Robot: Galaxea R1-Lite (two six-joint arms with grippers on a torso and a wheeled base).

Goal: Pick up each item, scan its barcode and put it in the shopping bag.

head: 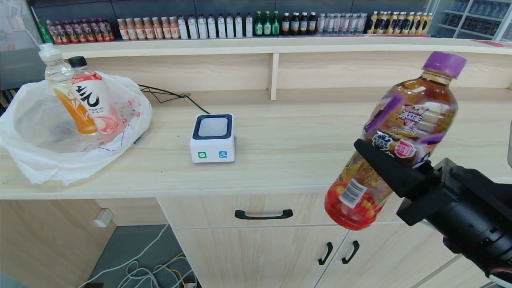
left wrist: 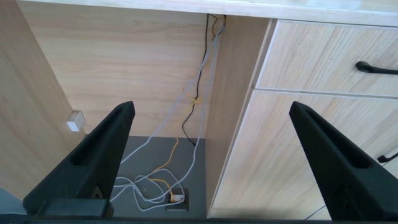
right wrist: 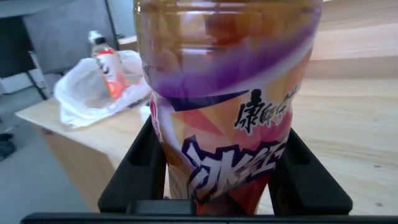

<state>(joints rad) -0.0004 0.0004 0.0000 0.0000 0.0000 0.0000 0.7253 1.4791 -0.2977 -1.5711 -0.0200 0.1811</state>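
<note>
My right gripper [head: 394, 170] is shut on a purple-capped tea bottle [head: 404, 136], held tilted in the air at the right, in front of the counter's edge; its barcode faces my head camera. In the right wrist view the bottle [right wrist: 227, 93] sits between the two black fingers [right wrist: 134, 171]. A white barcode scanner [head: 213, 138] with a dark-rimmed window stands mid-counter. At the left lies a white shopping bag [head: 52, 136] holding an orange-drink bottle [head: 66, 90] and a pink-labelled bottle [head: 96, 98]. My left gripper [left wrist: 214, 162] is open, low in front of the cabinet.
A black cable [head: 176, 98] runs from the scanner to the counter's back. A raised wooden ledge [head: 272, 50] backs the counter, with shelves of bottles behind. Drawers with black handles [head: 264, 215] lie below; loose wires [left wrist: 165, 180] lie on the floor.
</note>
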